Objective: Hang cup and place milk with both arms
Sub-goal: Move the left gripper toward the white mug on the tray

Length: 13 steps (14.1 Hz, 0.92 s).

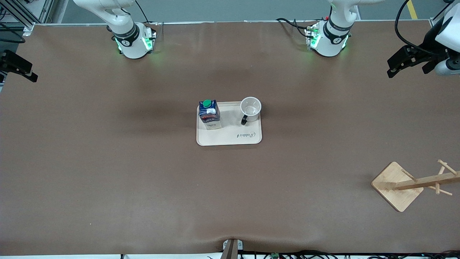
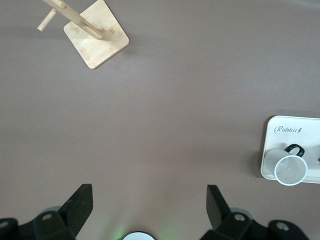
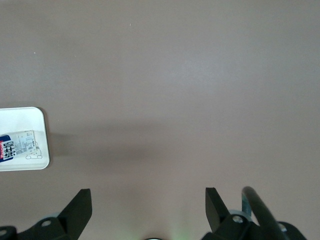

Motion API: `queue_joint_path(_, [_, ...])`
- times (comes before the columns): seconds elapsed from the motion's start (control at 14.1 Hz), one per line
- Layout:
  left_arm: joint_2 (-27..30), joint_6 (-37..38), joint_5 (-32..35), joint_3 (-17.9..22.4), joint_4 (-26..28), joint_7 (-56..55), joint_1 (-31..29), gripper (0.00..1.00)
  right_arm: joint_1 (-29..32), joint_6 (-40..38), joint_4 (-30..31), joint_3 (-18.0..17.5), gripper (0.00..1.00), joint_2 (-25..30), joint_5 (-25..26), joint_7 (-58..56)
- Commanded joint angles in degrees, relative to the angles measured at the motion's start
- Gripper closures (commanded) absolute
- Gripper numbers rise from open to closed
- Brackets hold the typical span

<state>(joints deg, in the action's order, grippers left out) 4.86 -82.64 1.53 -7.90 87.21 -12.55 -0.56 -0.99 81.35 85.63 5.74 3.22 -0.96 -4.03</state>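
Two grippers, both high and empty: left gripper (image 2: 147,212) with fingers (image 2: 80,202) spread wide over bare table, right gripper (image 3: 147,212) likewise agape, fingers (image 3: 80,205) apart over bare cloth at the right arm's end. Nothing between either pair of pads. Cup (image 1: 250,109) upright on the tray (image 1: 230,138), well off from the left fingers, black handle turned toward the front camera; milk (image 1: 209,115) beside it on the same tray, well apart from the right fingers. Risks, as judged: cup and carton close together (little room for two hands at once), so likely to collide or knock the tall carton over; pinching the rim off-centre apt to tip the cup; handle poorly turned liable to miss a peg of the wooden rack (image 1: 413,183).
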Motion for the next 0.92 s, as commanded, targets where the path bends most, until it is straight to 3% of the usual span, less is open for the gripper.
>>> queue_joint_path(0.0, [0.3, 0.9, 0.0, -0.3, -0.6, 0.2, -0.1, 0.00, 1.2, -1.2, -1.7, -0.6, 0.00, -0.6, -1.0, -0.7])
queue_joint_path(0.42, [0.2, 0.9, -0.3, -1.2, 0.7, -1.3, 0.6, 0.00, 1.1, -0.8, -1.8, -0.6, 0.00, -0.5, -0.9, -0.6])
queue_joint_path(0.85, [0.2, -10.2, 0.7, -12.8, 12.8, -11.0, 0.7, 0.00, 1.2, -0.6, -1.8, -0.6, 0.00, -0.6, -0.5, -0.6])
